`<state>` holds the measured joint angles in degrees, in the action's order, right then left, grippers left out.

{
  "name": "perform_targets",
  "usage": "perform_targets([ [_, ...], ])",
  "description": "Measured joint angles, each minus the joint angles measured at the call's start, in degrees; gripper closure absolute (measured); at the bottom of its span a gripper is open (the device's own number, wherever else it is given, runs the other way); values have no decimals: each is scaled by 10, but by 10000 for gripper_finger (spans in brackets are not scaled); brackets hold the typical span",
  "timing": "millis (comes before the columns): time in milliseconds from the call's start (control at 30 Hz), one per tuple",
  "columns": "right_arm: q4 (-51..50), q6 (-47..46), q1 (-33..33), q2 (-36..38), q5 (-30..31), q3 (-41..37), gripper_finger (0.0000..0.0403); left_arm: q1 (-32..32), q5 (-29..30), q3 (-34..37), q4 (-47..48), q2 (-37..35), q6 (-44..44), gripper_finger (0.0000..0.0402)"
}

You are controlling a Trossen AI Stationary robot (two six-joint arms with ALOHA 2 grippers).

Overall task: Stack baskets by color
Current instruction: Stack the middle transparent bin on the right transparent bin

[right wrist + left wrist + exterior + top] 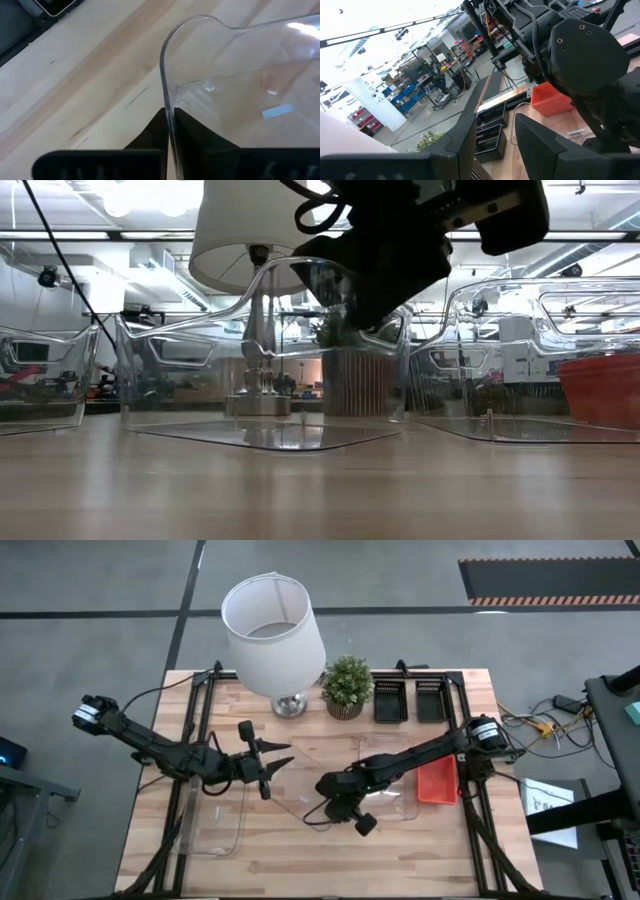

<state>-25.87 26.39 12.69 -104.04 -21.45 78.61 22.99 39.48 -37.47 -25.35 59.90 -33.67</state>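
right gripper (170,131) is pinched shut on the wall of a clear basket (240,75) mid-table; only the right wrist view shows that. left gripper (283,761) hangs partly open, empty, above the table. high view adds a red-orange basket (437,781) and two black baskets (389,700) by the plant (347,683).

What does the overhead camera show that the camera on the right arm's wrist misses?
Only the high view shows the left gripper hovering mid-table, the white lampshade, the potted plant, two black baskets and the red-orange basket.

Only the right wrist view shows the right gripper shut on the clear basket, its wall pinched between the fingers.

Both show that clear basket and the wooden table.
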Motion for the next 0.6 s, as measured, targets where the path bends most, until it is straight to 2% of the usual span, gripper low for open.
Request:
perform_targets([
  [133, -10, -2, 0, 8, 11, 6, 393, 0, 0, -1, 0, 0, -11, 282],
  [333, -66, -5, 8, 23, 86, 49, 394, 0, 2, 0, -35, -1, -64, 282],
  [600, -109, -28, 18, 45, 157, 89, 394, 0, 79, 0, -170, -1, -170, 282],
])
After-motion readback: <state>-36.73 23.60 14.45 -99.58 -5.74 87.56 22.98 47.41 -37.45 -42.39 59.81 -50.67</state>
